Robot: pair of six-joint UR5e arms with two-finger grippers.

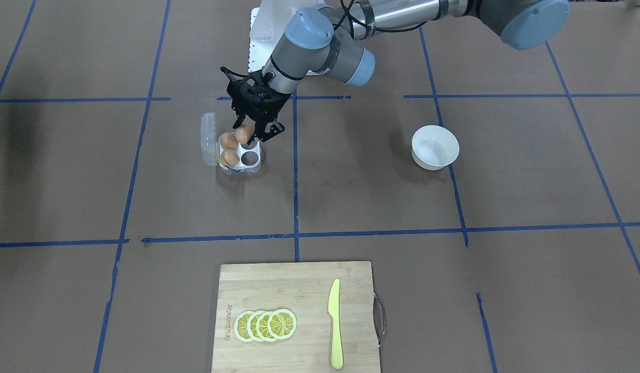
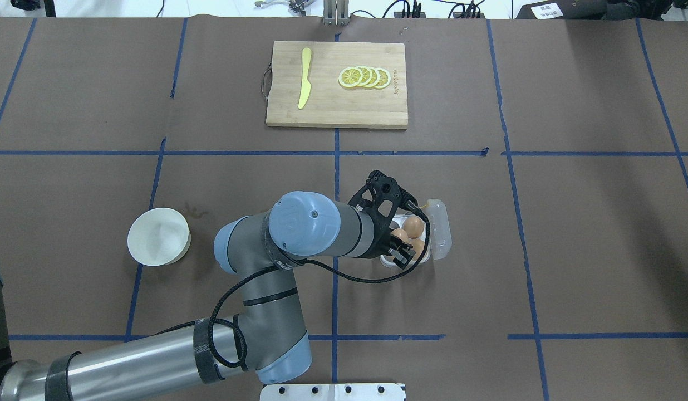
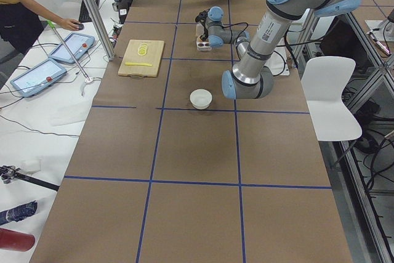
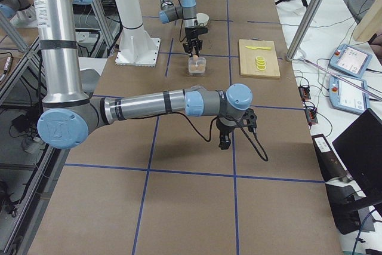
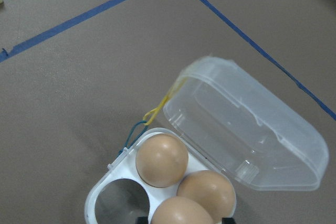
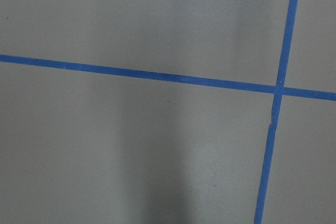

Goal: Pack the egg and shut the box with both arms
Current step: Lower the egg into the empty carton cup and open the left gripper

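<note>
The clear box [image 1: 251, 165] stands open on the table, its lid [image 1: 208, 139] folded back. Two brown eggs [image 1: 228, 141] sit in its cells and one cell [image 1: 250, 157] is empty. My left gripper [image 1: 246, 137] is shut on a third egg [image 1: 243, 132] and holds it at the fourth cell; I cannot tell whether it rests in the cell. In the left wrist view the held egg [image 5: 181, 211] is at the bottom edge, beside the open lid [image 5: 247, 135]. My right gripper [image 4: 225, 138] hangs over bare table, away from the box; it is open.
A white bowl [image 1: 435, 147] stands on the left arm's side of the table. A wooden cutting board [image 1: 294, 290] with lemon slices [image 1: 265, 325] and a yellow knife [image 1: 334, 321] lies at the table's far edge from the robot.
</note>
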